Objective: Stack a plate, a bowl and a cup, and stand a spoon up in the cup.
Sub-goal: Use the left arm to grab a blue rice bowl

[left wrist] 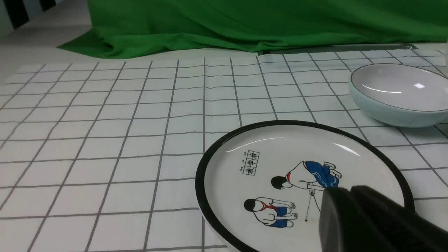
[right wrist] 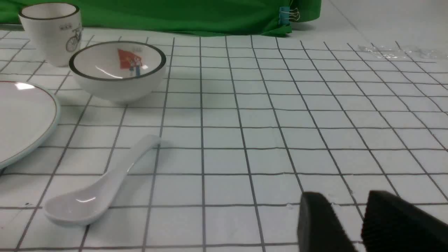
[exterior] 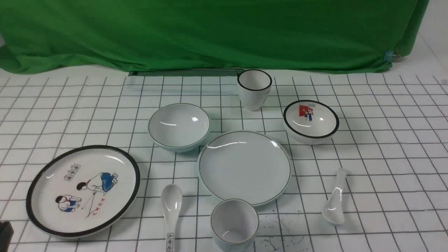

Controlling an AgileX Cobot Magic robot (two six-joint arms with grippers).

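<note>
Bowl (exterior: 179, 126) lies just beyond the plate (exterior: 244, 168), to its left; cup (exterior: 234, 224) just before the plate; spoon (exterior: 335, 199) to its right. Our left pincer (left wrist: 341, 199) is shut and empty, right pincer (right wrist: 346, 206) part open and empty. We should pinch the bowl's rim, lift clear, and centre it over the plate.

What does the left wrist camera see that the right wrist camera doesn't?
Only the left wrist view: the cartoon plate with children on it, the plain bowl, and the shut left claw.
Only the right wrist view: the black-rimmed cup, the bowl with a red picture, the edge of the plain plate, the plain white spoon, and the right claw, open and empty.
Both: the green cloth and the checked tablecloth.
</note>
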